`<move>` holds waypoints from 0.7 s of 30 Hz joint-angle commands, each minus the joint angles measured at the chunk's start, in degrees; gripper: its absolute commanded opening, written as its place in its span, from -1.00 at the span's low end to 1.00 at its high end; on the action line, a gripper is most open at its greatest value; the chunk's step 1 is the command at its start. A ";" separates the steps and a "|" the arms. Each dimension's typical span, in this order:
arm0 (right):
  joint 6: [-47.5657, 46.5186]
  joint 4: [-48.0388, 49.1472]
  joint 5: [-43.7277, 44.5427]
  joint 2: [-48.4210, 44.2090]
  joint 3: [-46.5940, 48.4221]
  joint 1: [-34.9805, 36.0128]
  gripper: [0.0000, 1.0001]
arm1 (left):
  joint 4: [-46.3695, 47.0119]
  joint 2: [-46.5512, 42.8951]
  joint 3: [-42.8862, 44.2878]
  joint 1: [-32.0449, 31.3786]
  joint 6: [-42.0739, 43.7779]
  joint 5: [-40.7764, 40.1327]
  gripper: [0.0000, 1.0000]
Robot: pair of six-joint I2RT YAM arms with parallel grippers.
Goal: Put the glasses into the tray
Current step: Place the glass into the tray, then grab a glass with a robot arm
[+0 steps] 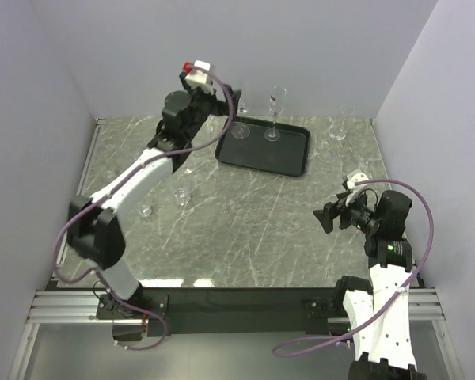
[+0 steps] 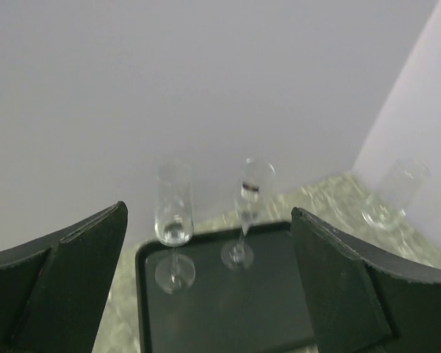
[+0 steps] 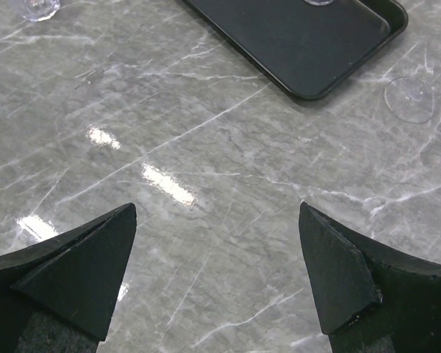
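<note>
The black tray lies at the back centre of the marble table. Two clear flutes stand upright in its far left part, one half hidden behind my left gripper and one beside it. My left gripper hovers open and empty above the tray's far left corner. In the left wrist view both flutes stand on the tray between my open fingers. My right gripper is open and empty above bare table at the right, near the tray corner.
A stemmed glass stands at the back right, off the tray; it also shows in the left wrist view, and its foot in the right wrist view. Several small glasses stand left of the tray. White walls enclose the table.
</note>
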 commanded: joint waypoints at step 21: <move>8.13 1.10 6.92 17.20 17.69 -0.50 0.89 | -26.99 -61.84 -41.72 0.19 1.14 -9.91 0.99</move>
